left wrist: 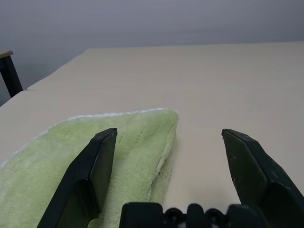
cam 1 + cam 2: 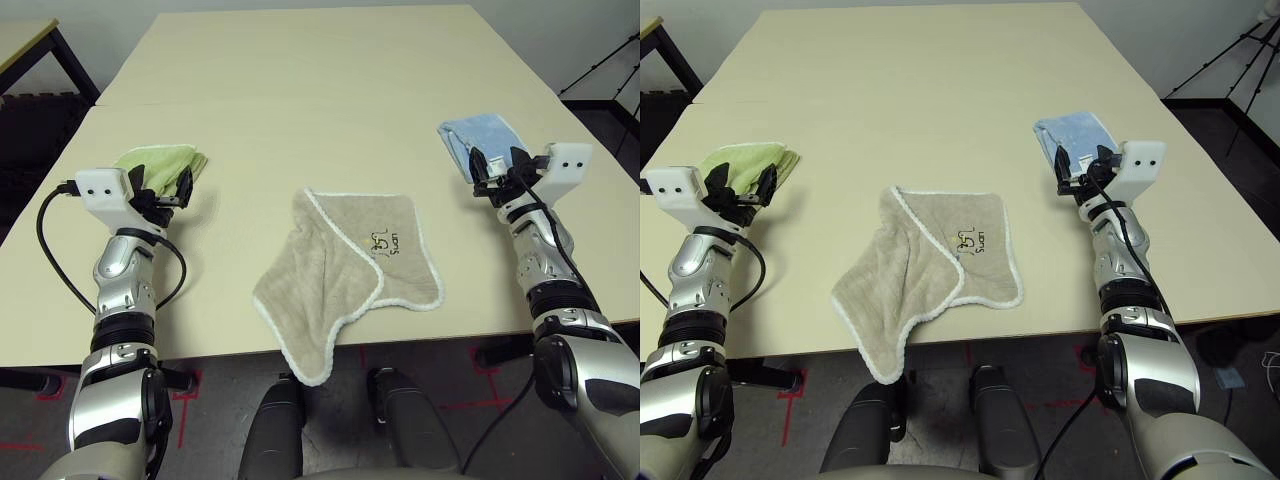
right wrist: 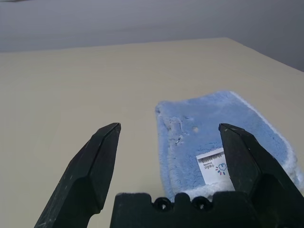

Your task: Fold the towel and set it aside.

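Left claw [image 2: 168, 192], mid-left of the head view: fingers spread wide, nothing between them, poised over the near edge of the green folded towel [image 2: 160, 162]. Wrist view confirms the gap; green pile under one finger, bare surface under the other.

Right claw [image 2: 500, 167], mid-right of frame: also fully parted and empty, hovering at the near end of the blue folded towel [image 2: 482, 137]. White tag [image 3: 213, 166] visible on the blue cloth between the fingers.

The towel [image 2: 345, 270]: beige terry, white stitched edge, lies lower centre of frame between the two arms, well apart from both claws. Rumpled, partly doubled over itself. Dark logo [image 2: 384, 243] faces up on the right-hand flap. One corner [image 2: 308, 372] droops over the near edge of the surface [image 2: 320, 90]. Top quarter of the frame is bare surface.

Judgement: folding not begun; step in hand is the reach and first grasp.
- Bring both claws inward and down toward the beige cloth, away from the green and blue stacks so neither gets snagged.
- Take hold on the white edging at two separate corners, not mid-cloth, or layers will bunch.
- Likely best to drag the hanging corner back onto the surface and flatten first; folding it crumpled will give a lopsided result.
- Pinch one layer only where the flaps overlap.
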Available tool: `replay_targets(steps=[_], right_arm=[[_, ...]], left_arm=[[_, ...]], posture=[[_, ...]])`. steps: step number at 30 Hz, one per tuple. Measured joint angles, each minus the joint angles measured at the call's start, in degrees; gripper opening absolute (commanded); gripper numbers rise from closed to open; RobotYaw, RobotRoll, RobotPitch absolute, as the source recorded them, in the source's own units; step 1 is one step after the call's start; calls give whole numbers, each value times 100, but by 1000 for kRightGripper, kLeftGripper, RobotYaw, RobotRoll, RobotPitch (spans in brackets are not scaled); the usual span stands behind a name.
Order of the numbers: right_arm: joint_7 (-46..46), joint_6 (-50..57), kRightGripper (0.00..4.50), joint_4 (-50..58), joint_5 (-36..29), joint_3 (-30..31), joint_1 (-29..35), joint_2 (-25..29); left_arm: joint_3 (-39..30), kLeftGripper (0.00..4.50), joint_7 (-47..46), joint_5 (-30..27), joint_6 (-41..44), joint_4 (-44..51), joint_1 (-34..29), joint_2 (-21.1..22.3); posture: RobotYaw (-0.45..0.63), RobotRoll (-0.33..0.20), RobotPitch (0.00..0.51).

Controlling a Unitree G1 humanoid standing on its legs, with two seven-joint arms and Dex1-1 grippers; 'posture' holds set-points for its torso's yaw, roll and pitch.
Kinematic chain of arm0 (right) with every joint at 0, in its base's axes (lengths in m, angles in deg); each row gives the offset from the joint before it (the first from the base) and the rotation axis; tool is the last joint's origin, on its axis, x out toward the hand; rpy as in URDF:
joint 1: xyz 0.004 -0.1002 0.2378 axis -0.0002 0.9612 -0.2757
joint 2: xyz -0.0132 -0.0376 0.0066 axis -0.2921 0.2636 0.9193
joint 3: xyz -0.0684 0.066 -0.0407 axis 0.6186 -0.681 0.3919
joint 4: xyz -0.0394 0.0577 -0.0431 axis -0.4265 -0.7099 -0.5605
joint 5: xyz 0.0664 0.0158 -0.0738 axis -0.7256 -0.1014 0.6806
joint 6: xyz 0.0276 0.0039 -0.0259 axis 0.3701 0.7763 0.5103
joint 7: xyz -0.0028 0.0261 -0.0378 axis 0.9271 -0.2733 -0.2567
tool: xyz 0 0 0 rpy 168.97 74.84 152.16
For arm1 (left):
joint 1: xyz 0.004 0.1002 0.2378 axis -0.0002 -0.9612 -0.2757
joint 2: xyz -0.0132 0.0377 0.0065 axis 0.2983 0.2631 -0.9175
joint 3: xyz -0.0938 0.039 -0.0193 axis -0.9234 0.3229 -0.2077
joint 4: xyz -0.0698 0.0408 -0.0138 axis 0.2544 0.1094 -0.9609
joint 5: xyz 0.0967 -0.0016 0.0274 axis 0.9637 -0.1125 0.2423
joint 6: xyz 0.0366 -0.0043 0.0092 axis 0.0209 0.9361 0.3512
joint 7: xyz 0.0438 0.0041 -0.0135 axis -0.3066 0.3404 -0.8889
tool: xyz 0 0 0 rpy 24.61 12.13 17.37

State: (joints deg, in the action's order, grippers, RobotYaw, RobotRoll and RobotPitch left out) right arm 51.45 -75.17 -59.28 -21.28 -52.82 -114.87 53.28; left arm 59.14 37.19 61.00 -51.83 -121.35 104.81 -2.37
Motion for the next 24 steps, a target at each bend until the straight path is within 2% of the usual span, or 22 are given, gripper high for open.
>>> replay_targets(steps=[17, 24], right_arm=[[17, 0, 4500, -7, -1, -3, -6, 17], [127, 0, 4500, -31, -2, -8, -104, 160]], left_arm=[[4, 4482, -33, 6, -8, 22, 21, 4], [14, 4482, 612, -168, 420, 248, 303, 240]], posture=[[-32, 0, 125], [-28, 0, 120]])
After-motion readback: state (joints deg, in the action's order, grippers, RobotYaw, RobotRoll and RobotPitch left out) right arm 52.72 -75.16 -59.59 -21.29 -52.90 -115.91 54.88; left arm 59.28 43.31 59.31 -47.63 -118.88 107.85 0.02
